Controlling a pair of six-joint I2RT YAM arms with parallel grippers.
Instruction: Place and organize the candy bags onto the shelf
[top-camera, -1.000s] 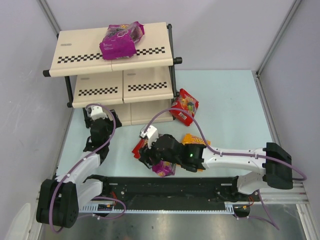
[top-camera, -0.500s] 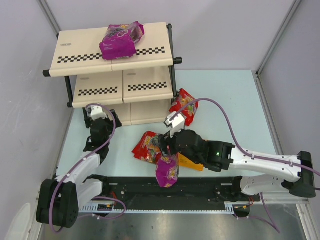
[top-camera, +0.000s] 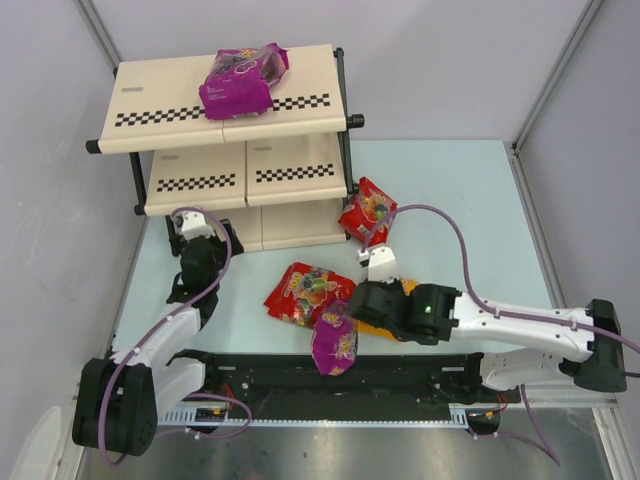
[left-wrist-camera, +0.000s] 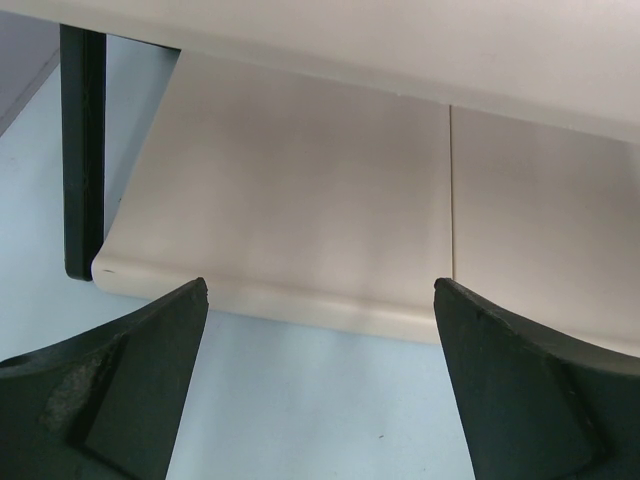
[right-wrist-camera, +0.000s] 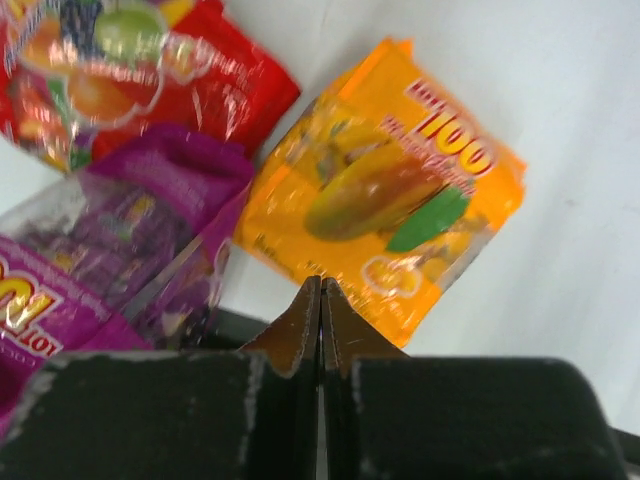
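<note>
While your right gripper (right-wrist-camera: 320, 290) sits clenched on nothing at the orange bag's (right-wrist-camera: 390, 200) edge, a red bag (top-camera: 305, 290) lies at its nine o'clock and a purple bag (top-camera: 334, 340) at seven. Your left gripper (left-wrist-camera: 320, 288) gapes wide before the shelf (top-camera: 170, 90), whose top tier holds another purple bag (top-camera: 242, 80); a second red bag (top-camera: 368, 212) lies at the shelf's four o'clock.

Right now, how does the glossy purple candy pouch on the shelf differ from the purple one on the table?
The shelf pouch rests on the top cream board of the shelf; the table pouch lies at the near edge of the table. The shelf pouch lies alone; the table pouch touches a glossy red pouch. Both are glossy purple.
</note>
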